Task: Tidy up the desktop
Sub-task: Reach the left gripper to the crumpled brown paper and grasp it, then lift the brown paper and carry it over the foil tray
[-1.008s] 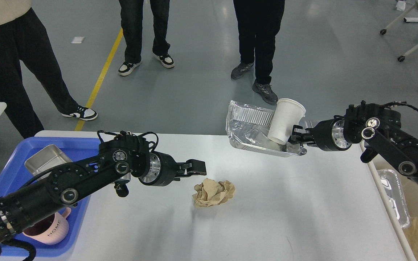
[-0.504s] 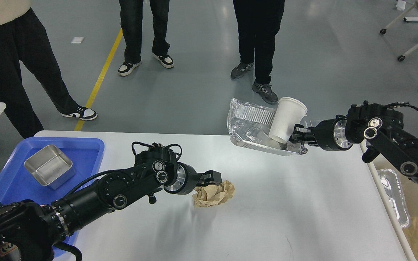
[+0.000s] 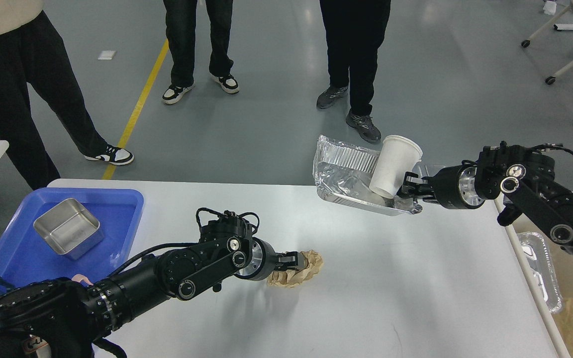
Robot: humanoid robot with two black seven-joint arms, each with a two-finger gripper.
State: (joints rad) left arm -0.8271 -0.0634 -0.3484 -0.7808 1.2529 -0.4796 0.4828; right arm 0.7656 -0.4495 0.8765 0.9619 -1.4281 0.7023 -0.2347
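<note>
On the white desktop lies a crumpled ball of brown paper. My left gripper is low over the desktop and pressed into the paper's left side. Its fingers are dark and partly buried, so I cannot tell how they stand. My right gripper is shut on the near right rim of a foil tray. The foil tray is tilted and held in the air above the desktop's far edge. A white paper cup leans inside it.
A blue tray at the left holds a steel container. A cream bin at the right edge contains another foil tray. Three people stand on the floor beyond the desktop.
My left arm swung right and down, bringing its gripper onto the brown paper. The right gripper with the foil tray and cup hardly moved.
</note>
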